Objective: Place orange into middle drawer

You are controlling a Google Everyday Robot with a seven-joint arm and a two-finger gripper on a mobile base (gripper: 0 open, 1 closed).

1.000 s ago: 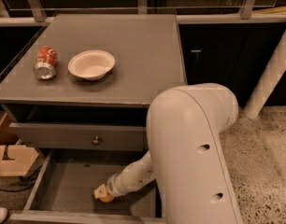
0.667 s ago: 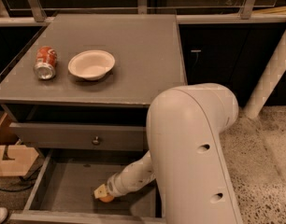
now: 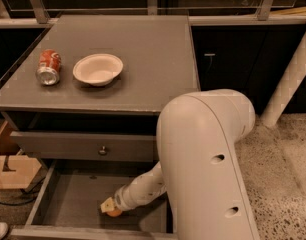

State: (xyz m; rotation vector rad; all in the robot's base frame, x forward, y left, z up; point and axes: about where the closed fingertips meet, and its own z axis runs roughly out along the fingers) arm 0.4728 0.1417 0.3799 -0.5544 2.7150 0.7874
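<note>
Nothing has shifted since the earlier frames: the arm still reaches down from the right into the same spot. The grey table carries a white bowl and, just left of it, a red soda can lying on its side, both well apart from the work below. Under the knobbed drawer, which is closed, the middle drawer stands pulled out, its flat floor exposed to receive the fruit. The pincer is low inside that drawer, near its front right part, probably so the fruit can be released without rolling. The orange sits directly under the pincer, at or on the drawer floor. Whether the pincer grips it or has let go, I cannot tell.
</note>
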